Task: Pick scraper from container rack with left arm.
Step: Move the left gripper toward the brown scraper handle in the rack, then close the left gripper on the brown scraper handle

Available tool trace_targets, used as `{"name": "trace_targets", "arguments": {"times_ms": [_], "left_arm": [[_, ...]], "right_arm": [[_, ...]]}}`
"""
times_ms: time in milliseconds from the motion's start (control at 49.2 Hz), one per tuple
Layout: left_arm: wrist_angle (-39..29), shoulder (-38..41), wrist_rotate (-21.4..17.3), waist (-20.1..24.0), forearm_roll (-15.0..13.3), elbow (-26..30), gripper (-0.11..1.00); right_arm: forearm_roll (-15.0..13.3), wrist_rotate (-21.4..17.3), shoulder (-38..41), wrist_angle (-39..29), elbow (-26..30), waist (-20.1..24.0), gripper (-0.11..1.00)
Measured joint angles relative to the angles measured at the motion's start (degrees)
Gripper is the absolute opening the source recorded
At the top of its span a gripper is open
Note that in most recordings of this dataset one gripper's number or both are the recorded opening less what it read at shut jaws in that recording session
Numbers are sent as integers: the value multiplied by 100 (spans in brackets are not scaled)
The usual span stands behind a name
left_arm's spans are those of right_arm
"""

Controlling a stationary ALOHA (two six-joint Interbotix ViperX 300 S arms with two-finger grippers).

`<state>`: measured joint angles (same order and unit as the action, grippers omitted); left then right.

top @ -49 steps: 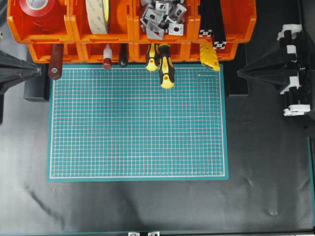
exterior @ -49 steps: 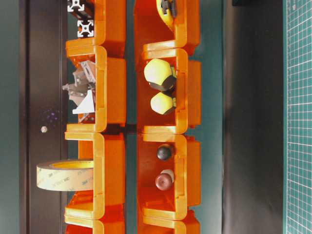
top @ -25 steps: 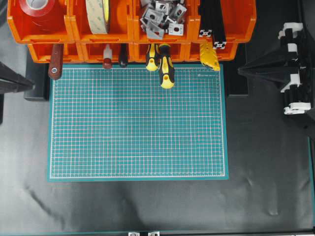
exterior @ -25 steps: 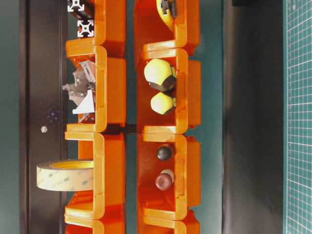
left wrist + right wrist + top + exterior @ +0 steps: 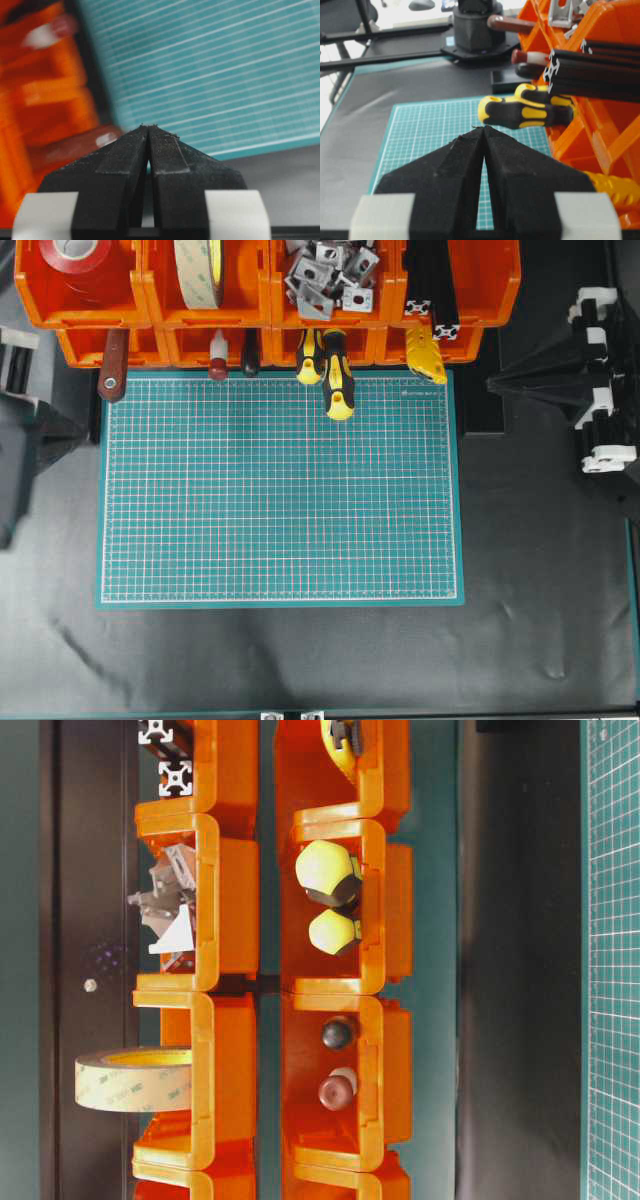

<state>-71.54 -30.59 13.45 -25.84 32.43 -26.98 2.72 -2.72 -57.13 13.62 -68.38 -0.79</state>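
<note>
From overhead, the scraper (image 5: 112,365) sits in the lower left bin of the rack (image 5: 265,300), its brown handle poking out over the top left corner of the mat (image 5: 280,490), ringed hole at the free end. Its long axis runs up and down this view, blade hidden inside the bin. The left arm (image 5: 25,445) shows at the left edge as a dark blurred mass, just below and left of the handle; its pincer tip I can't pick out here. The right arm (image 5: 580,390) is parked far across the bench, so the left is much the nearer.

The table-level view gives bins, screwdriver butts and a tape roll; no scraper, no arm.

Left wrist view: the left pincer (image 5: 148,127) is clenched, tips together, nothing between them. Ahead and to its left lies a blurred reddish handle, probably the scraper (image 5: 75,147), against orange.

Right wrist view: the right pincer (image 5: 483,129) is clenched and empty too, facing the screwdrivers (image 5: 525,112); the scraper's handle (image 5: 507,23) juts out at the rack's far end.
</note>
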Motion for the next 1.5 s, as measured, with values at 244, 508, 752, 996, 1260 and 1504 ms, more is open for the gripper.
{"name": "trace_targets", "arguments": {"times_ms": [244, 508, 752, 996, 1260, 1504], "left_arm": [[-1811, 773, 1969, -1459, 2171, -53, 0], [-1881, 1441, 2118, -1635, 2250, -202, 0], [-1828, 1503, 2505, -1635, 2250, -211, 0], [-1354, 1512, 2558, -1600, 2250, -220, 0], [-1230, 1459, 2566, -1424, 2250, -483, 23], [-606, 1248, 2575, -1116, 2250, -1116, 87]], "right_arm": [[0, -185, -9, -176, -9, 9, -1], [18, -255, -18, -193, 0, 0, -1], [18, -255, -18, -237, 0, 0, -1], [18, -264, -35, -299, 0, 0, -1], [18, -378, -105, -308, -9, 0, -1], [18, -387, -211, -396, 35, 0, -1]]}}
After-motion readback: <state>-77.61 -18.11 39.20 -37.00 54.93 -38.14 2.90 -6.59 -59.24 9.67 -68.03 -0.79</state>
